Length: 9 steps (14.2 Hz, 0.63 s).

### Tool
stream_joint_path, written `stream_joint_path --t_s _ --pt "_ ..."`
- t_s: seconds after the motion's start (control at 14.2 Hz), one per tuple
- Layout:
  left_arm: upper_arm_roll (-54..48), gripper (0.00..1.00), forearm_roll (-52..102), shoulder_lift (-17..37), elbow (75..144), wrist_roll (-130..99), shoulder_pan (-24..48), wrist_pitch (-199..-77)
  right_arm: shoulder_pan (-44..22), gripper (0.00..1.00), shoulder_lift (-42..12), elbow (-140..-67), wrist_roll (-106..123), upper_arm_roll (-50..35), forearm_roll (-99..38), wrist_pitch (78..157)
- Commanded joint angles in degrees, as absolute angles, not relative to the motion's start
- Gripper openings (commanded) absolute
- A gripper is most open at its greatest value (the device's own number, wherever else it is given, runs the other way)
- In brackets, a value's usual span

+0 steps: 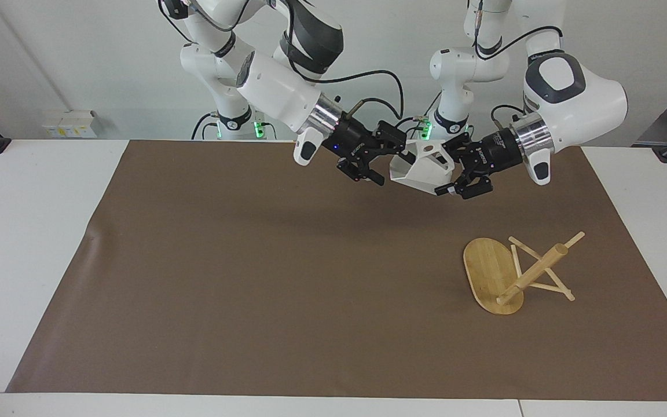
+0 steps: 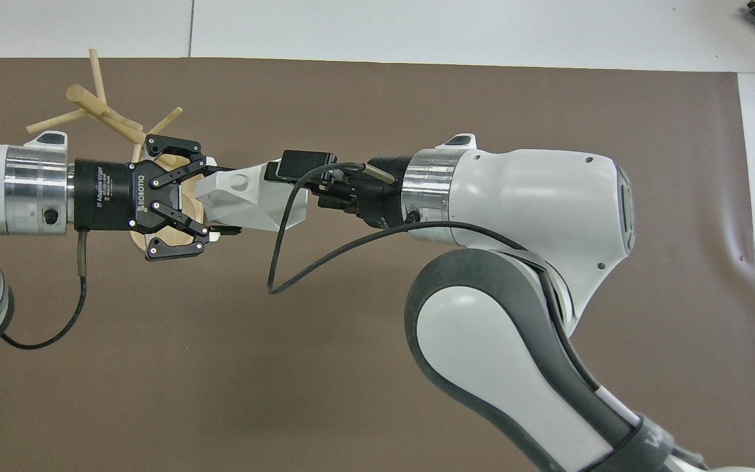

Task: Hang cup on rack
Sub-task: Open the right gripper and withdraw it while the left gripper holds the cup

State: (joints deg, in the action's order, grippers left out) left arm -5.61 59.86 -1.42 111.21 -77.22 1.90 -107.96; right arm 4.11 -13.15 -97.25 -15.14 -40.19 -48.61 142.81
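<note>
You have the rack [image 1: 501,275] standing upright on the mat [image 1: 252,289] toward the left arm's end of the table [image 1: 21,231], its post rising straight from the base. The cup [image 1: 423,171] hangs in the air between the left gripper [image 1: 448,176] and the right gripper [image 1: 388,162], over the middle part of the mat.

upright rack [image 1: 507,275] on mat [image 1: 252,278] – bare mat beside it

there was one small matte white faceted cup [image 1: 423,169] with a pierced blocky handle, one light bamboo mug rack [image 1: 493,275] standing upright, one brown paper mat [image 1: 252,289], and two white robot arms, each with one black two-finger gripper.
</note>
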Motion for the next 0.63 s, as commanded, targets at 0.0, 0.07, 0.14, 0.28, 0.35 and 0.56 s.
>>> stream_joint_path --t_s 0.0,0.07,0.14,0.28,0.35,0.56 --pt "-5.27 0.00 57.31 -2.11 112.15 -78.13 0.97 -107.14 4.75 1.00 -12.83 -97.29 -14.77 -40.78 -48.96 143.44" --pt "-5.27 0.00 57.30 -2.20 112.24 -78.31 0.01 -107.05 4.75 1.00 -12.83 -97.29 -14.77 -40.78 -47.56 143.26" --pt "-5.19 0.00 57.22 -2.20 112.58 -79.44 -0.35 -107.14 4.75 1.00 -12.92 -97.38 -14.68 -40.78 -45.63 143.00" --pt "-5.18 0.00 55.12 -2.29 112.76 -84.17 -1.57 -107.40 4.83 1.00 -12.83 -98.08 -14.77 -40.69 -42.38 142.82" --pt "-5.10 0.00 54.76 -2.29 112.94 -88.38 -1.84 -107.49 4.83 1.00 -12.75 -98.52 -14.77 -40.52 -41.58 142.74" --pt "-5.18 0.00 52.21 -3.07 115.82 -100.23 -1.76 -113.87 5.01 1.00 -12.48 -99.23 -14.59 -39.73 -37.90 141.42"
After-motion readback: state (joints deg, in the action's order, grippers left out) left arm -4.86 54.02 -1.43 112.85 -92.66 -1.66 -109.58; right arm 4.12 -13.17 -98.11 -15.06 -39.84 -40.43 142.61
